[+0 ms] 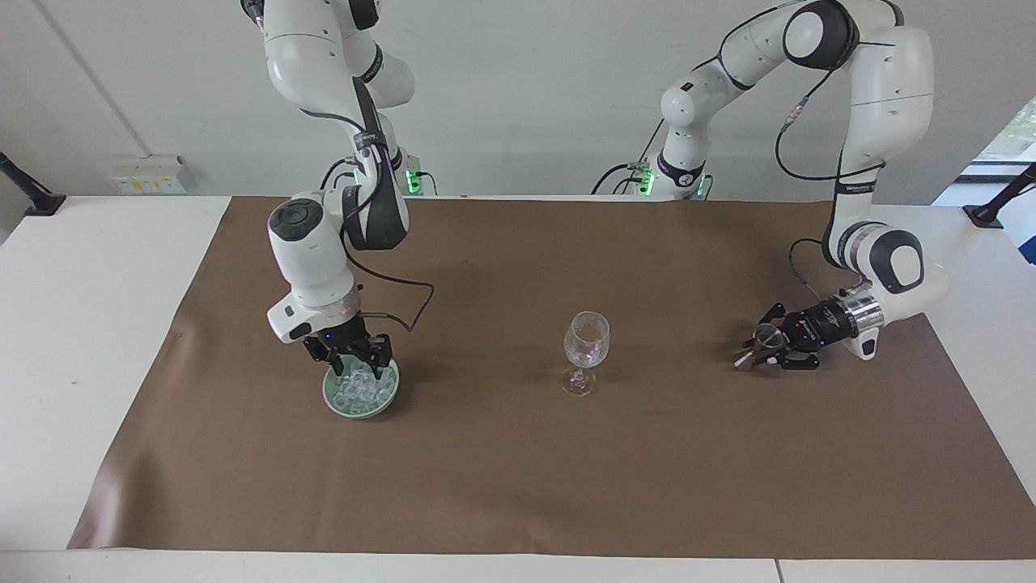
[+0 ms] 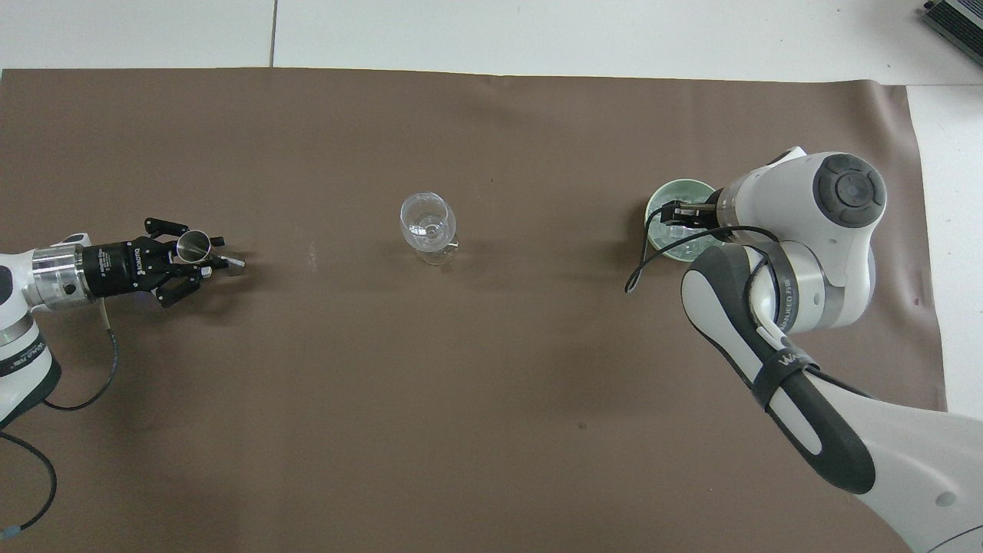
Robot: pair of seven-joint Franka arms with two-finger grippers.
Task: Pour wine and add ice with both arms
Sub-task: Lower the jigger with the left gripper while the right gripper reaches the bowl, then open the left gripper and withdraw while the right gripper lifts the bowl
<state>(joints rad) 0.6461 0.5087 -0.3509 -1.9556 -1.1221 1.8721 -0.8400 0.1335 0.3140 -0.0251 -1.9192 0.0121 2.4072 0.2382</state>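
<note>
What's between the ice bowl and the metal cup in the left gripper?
Only the wine glass, standing on the brown mat; otherwise bare, in both views.

a brown paper sheet [image 1: 518, 478] covers the white table [image 1: 89, 324]; a wall socket [image 1: 150, 174] sits above.

Matt brown cloth [image 1: 518, 470]; clear glossy glass [image 1: 586, 348]; shiny metal cup [image 2: 192, 246]; glassy ice [image 1: 360, 389].

A white tabletop [image 1: 97, 340] carries a large brown mat [image 1: 518, 486] that covers most of its surface. A seam [image 2: 274, 34] divides the tabletop panels. A plain white wall [image 1: 526, 97] stands along the edge. A wall socket panel [image 1: 150, 174] sits low on it. A window [image 1: 1012, 134] admits daylight at one end. Black clamp brackets [image 1: 28, 194] grip the tabletop edges.
</note>
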